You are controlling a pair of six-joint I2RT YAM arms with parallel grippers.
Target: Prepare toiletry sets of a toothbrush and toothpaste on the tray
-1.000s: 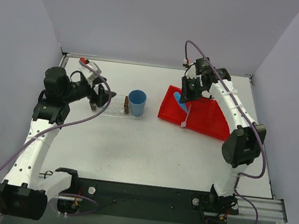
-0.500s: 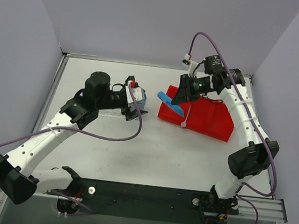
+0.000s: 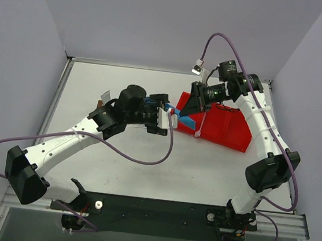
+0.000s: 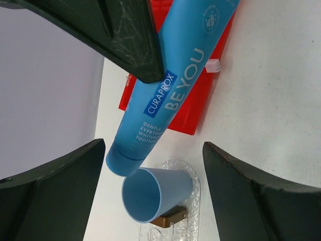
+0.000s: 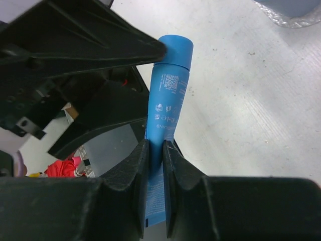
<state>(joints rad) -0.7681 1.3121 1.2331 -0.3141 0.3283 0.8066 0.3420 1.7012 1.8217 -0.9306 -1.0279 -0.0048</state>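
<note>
By one red bin (image 3: 229, 131), the right gripper (image 5: 155, 150) pinches one blue toothpaste tube (image 4: 170, 95); the wide-open left gripper (image 3: 168, 121) has swung over.

Both arms were built alike: the left arm (image 3: 60, 140) and the right arm (image 3: 263, 127) had smooth white shells for links, broken by chunky black housings at the joints, and each ended in matt black jaws, one face marked with fine scratches. A thin purple cable (image 3: 145, 160) trailed along each arm, the right-hand one carrying a small white connector (image 3: 198, 67). Their bases sat on a black plate (image 3: 157, 208) beside a ribbed silver rail (image 3: 277, 224).
</note>
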